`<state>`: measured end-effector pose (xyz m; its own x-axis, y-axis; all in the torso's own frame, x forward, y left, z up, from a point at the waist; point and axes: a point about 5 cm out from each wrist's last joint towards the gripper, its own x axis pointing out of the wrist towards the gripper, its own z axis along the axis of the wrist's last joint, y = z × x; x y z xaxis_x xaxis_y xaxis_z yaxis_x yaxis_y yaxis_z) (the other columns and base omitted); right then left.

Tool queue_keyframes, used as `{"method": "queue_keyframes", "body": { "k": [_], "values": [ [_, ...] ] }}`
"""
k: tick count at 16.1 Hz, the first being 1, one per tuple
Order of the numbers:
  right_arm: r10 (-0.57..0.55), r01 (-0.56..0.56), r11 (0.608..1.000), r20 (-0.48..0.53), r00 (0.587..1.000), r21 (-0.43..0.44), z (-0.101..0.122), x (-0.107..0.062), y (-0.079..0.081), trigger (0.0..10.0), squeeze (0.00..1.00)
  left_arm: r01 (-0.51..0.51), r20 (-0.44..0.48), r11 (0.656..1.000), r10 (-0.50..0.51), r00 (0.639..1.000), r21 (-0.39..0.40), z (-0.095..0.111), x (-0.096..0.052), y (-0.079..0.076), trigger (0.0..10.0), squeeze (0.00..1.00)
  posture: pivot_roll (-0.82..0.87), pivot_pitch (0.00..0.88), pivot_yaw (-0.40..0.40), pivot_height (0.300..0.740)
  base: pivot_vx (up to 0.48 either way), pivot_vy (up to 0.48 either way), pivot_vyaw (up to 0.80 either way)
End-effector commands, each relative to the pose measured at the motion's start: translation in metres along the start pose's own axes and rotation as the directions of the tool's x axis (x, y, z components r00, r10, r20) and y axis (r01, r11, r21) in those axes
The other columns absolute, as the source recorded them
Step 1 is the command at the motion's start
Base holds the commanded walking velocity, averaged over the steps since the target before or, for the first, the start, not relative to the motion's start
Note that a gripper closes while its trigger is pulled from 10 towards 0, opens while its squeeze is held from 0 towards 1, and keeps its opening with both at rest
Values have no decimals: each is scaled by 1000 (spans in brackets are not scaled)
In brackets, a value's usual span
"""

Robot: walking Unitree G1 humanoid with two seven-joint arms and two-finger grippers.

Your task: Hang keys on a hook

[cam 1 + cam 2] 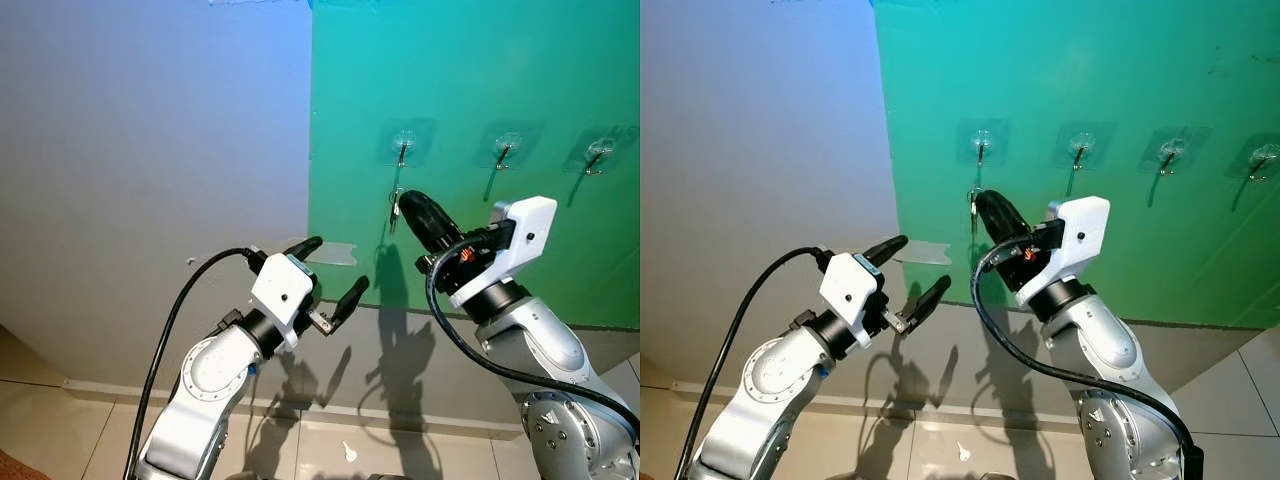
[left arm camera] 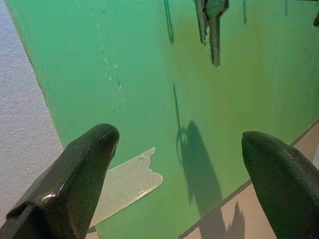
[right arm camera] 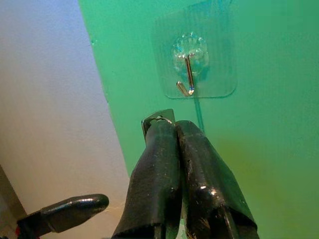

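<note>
My right gripper (image 1: 408,205) is raised against the green wall panel, shut on the keys (image 1: 394,213), whose ring and blades hang at its tips. It sits just below the leftmost clear adhesive hook (image 1: 403,146). In the right wrist view the metal hook (image 3: 187,74) is a little beyond the closed fingertips (image 3: 172,130), and the key ring (image 3: 157,118) pokes out above them, apart from the hook. My left gripper (image 1: 332,270) is open lower left, near a strip of clear tape (image 1: 335,254). The hanging keys (image 2: 212,22) appear in the left wrist view.
Three more clear hooks (image 1: 507,148) (image 1: 597,153) are stuck to the green panel (image 1: 480,80) further right. A grey wall (image 1: 150,150) lies to the left. A small white object (image 1: 348,451) lies on the tiled floor below.
</note>
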<state>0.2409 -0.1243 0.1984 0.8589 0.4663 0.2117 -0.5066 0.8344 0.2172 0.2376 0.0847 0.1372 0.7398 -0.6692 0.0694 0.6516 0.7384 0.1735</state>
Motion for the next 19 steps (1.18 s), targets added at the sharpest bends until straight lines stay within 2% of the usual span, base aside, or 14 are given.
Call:
{"method": "queue_keyframes", "body": {
  "k": [1,6,7,9,16,19],
  "values": [
    [19,-18,1000,30,999,-12,9,2,4,10000,0,20,13,1000,-20,1000,11,6,3,-2,10000,0,-84,0,-23,718,0,0,0],
    [16,-15,1000,44,999,-18,14,8,4,10000,0,20,15,1000,-20,1000,13,6,3,-2,10000,0,-80,0,-30,718,0,0,0],
    [68,-69,996,-6,998,-57,11,10,11,10000,0,22,16,1000,-23,1000,16,6,4,-2,10000,0,-75,0,-35,718,0,0,0],
    [73,-74,994,-23,997,-74,9,11,12,10000,0,23,17,1000,-23,1000,18,7,4,-2,10000,0,-70,0,-38,718,0,0,0],
    [-55,59,995,47,997,-83,20,18,-3,10000,0,36,18,999,-36,999,23,7,3,-4,10000,0,-64,0,-44,718,0,0,0],
    [-81,83,992,31,996,-90,18,19,-5,10000,0,43,20,999,-43,999,23,8,3,-5,10000,0,-63,0,-46,718,0,0,0]
  ]
}}
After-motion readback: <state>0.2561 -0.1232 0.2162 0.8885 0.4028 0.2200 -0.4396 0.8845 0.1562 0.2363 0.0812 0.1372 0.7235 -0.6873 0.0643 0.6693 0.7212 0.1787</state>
